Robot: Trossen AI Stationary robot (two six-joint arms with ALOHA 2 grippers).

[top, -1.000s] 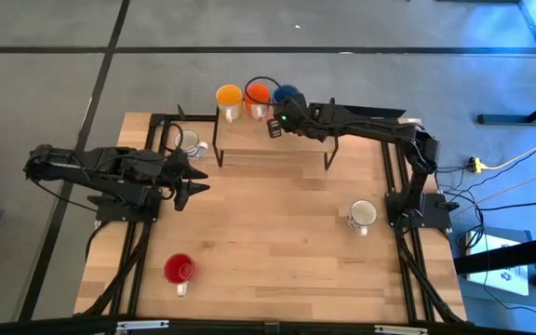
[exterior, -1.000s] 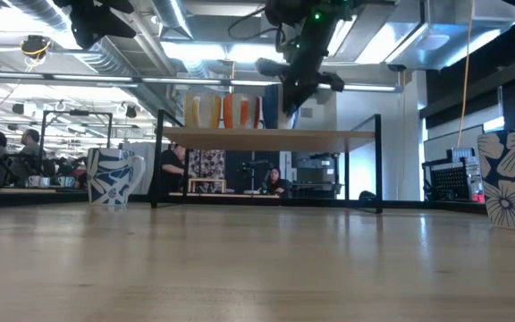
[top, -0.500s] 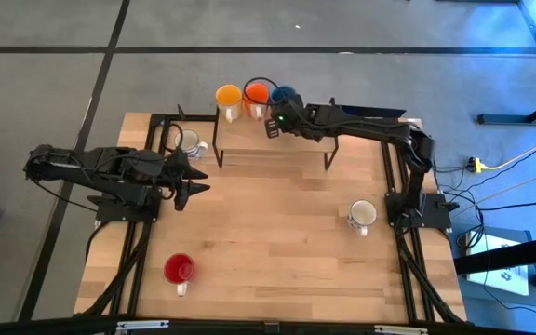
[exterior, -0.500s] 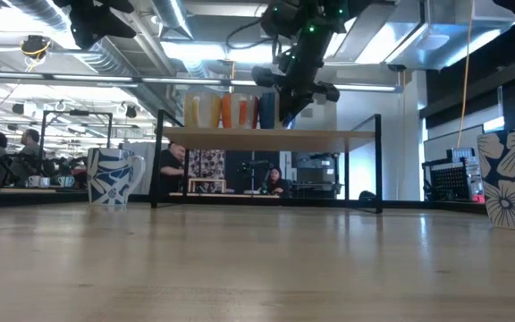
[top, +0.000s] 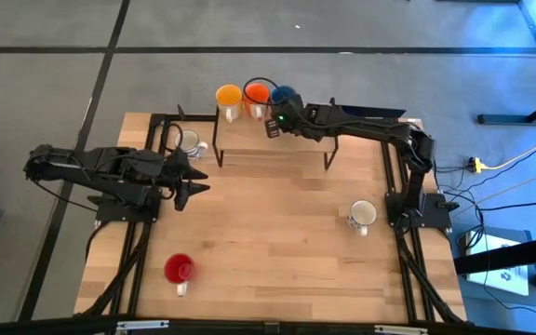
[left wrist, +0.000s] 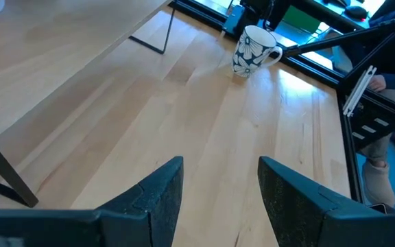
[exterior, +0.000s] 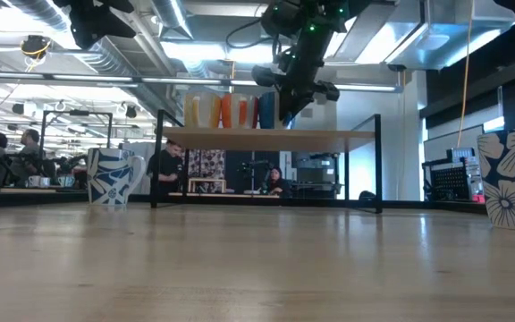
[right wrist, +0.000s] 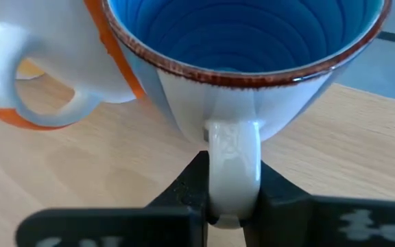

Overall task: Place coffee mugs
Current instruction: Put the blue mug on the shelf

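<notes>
The dark blue mug (top: 287, 93) (right wrist: 252, 41), blue inside with a white handle, is at the far edge of the wooden rack top, right of the orange mug (top: 257, 94) (right wrist: 60, 62) and the yellow mug (top: 228, 97). My right gripper (top: 280, 109) (right wrist: 232, 192) is shut on it. The left gripper (top: 201, 189) (left wrist: 218, 185) hangs open over the table's left half. Two white mugs with blue patterns (top: 189, 141) (top: 363, 216) and the red mug (top: 180, 270) stand on the table. No plain white mug shows. My right gripper pinches the blue mug's white handle (right wrist: 233, 154) between its two fingers, which lie on the handle's two flat sides. The fingers come slanting down from the table's near side. The mug stands upright beside the orange mug (exterior: 228, 111), its base at the rack top; whether it rests there I cannot tell.
The rack (top: 273, 149) (exterior: 329, 136) is a wooden shelf on thin black legs at the table's far middle. One patterned mug (exterior: 112, 175) stands left of it, the other (left wrist: 252, 50) near the right arm's base. Bare wood lies between the arms.
My right gripper has barely moved the blue mug, which was already beside the orange mug. It has stayed shut on the handle. In the last half second it has kept still.
</notes>
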